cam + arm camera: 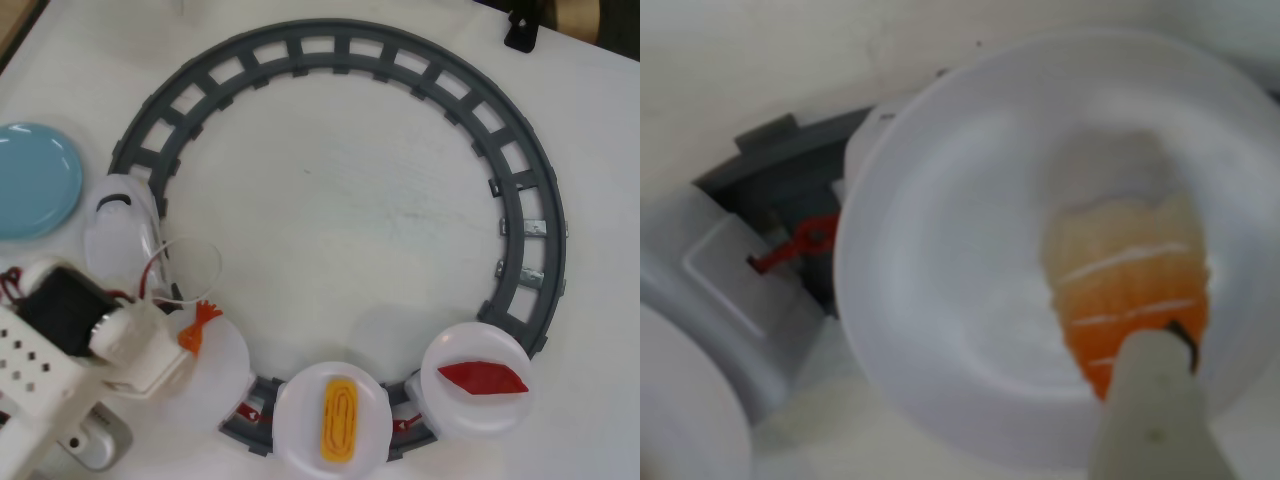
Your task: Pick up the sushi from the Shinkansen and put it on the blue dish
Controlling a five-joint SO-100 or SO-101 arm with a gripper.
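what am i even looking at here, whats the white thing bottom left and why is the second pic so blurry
The white thing is a small robot arm, seen by a camera looking down. On the table a grey track forms a ring. A white toy train pulls cars carrying white plates: a yellow egg piece, a red tuna piece, and a shrimp sushi whose orange tail pokes out beside the arm. A blue dish sits at left.

The blurry picture comes from a camera on the arm, very close. It shows the shrimp on its plate with one claw finger over it. Whether the claw is gripping is unclear.

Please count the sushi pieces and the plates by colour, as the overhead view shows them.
Sushi pieces: 3 (shrimp sushi, yellow egg piece, red tuna piece)
White plates: 3
Blue plates: 1 (blue dish)
Total: 7
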